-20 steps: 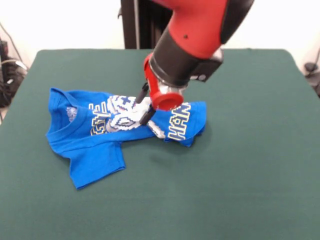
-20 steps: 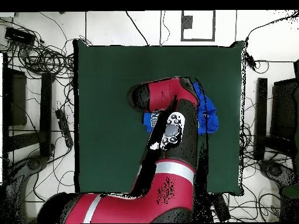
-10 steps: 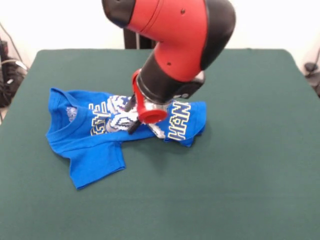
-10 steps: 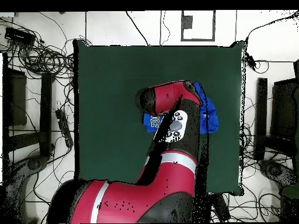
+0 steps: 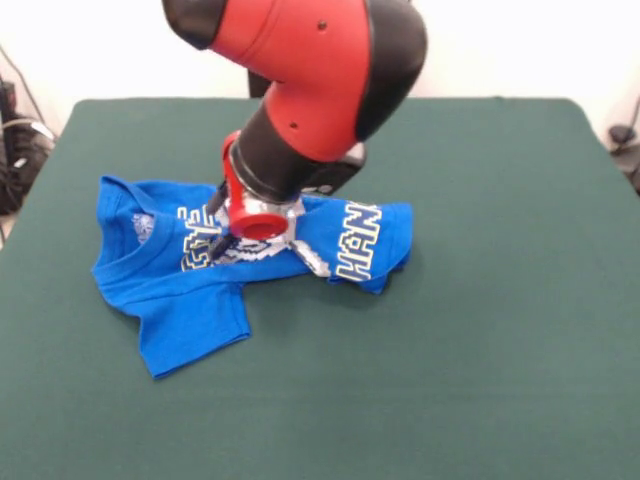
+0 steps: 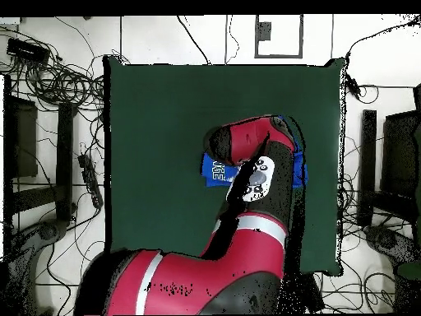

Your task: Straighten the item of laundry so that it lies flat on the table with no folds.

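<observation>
The item of laundry [image 5: 170, 290] is a bright blue T-shirt, rumpled, on the left half of the dark green table [image 5: 480, 350]. Its collar points left and one sleeve sticks out toward the near edge. The right end is folded over, showing yellow-outlined letters [image 5: 360, 240]. My gripper [image 5: 222, 240] hangs low over the white print at the shirt's middle, touching or nearly touching the cloth. The red wrist covers most of the gripper. In the overhead view the arm hides it, and only the shirt's ends [image 6: 215, 170] show on the table [image 6: 164, 123].
Tangled cables [image 6: 57, 82] and dark equipment lie on the floor around the table in the overhead view. Green tabletop stretches right of the shirt and toward the near edge [image 5: 450, 420].
The arm has swung left across the shirt in the front view, from over the folded right part to the printed middle. The shirt has barely shifted.
</observation>
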